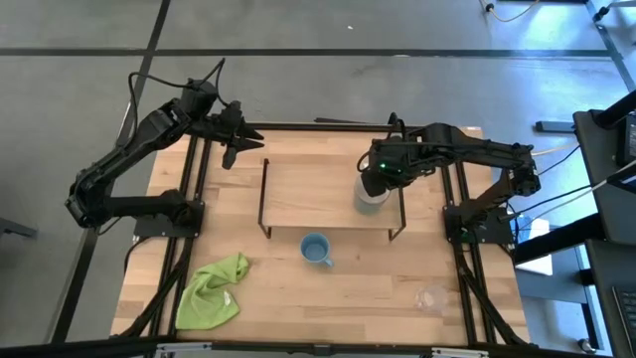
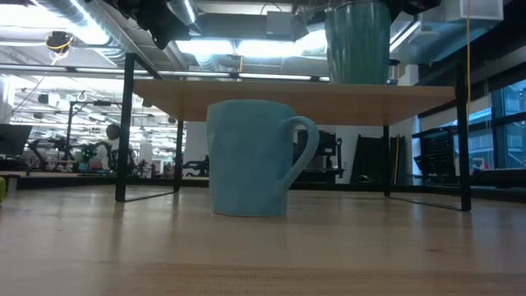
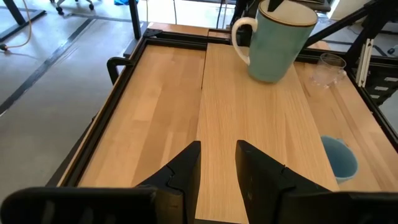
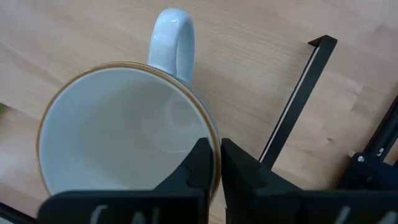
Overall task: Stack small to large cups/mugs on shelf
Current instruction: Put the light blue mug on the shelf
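While clenched on the cream mug (image 1: 371, 196) atop the shelf (image 1: 308, 194), right tool (image 4: 214, 163); left tool (image 3: 217, 163) released.

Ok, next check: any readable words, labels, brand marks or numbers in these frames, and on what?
None can be read.
cream mug: plain, no print.
blue mug: plain.
glass cup: no marking visible.
shelf: bare wood.
Background room in the low view: nothing legible.
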Tool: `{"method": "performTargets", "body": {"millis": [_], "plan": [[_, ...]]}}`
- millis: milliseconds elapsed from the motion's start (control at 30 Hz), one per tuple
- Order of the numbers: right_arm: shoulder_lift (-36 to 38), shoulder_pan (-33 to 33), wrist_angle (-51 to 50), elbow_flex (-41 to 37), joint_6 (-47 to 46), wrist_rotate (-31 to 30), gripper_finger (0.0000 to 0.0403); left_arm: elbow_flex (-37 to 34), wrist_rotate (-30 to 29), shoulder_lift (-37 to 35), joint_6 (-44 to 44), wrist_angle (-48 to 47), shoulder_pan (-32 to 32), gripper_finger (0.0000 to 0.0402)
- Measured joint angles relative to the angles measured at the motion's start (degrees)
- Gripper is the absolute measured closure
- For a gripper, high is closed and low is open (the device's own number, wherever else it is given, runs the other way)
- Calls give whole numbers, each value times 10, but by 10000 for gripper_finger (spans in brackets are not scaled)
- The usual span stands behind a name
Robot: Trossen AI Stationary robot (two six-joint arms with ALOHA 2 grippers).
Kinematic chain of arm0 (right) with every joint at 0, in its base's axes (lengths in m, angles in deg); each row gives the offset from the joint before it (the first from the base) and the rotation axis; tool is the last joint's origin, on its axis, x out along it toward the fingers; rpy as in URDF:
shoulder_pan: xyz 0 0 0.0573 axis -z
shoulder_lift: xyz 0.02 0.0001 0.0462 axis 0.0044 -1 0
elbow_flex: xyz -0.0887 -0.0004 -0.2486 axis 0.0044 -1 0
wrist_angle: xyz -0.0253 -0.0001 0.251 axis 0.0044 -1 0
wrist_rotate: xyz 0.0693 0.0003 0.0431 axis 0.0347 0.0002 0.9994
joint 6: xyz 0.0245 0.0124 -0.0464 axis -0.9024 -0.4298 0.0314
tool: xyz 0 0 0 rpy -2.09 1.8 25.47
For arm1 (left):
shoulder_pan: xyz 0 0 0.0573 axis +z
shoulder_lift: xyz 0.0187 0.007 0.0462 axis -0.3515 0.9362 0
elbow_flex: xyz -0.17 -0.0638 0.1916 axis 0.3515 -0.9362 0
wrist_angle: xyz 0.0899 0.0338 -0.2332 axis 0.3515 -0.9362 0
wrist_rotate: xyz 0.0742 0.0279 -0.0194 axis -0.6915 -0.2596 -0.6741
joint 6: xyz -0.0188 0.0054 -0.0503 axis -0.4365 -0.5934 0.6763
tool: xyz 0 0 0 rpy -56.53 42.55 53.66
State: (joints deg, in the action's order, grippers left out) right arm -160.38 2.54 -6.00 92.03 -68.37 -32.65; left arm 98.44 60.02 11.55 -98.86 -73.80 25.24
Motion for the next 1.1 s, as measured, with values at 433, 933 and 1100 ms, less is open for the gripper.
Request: {"method": "performTargets", "body": {"millis": [433, 933, 1100], "plan": [[-12, 0, 0, 0, -1, 0, 358, 0, 0, 0, 0, 0, 0, 307], [-11, -3, 0, 10, -3, 16, 356, 0, 9, 0, 0, 0, 0, 307], [-9, -3, -1, 13, -1, 16, 355, 0, 9, 0, 0, 0, 0, 307]]}}
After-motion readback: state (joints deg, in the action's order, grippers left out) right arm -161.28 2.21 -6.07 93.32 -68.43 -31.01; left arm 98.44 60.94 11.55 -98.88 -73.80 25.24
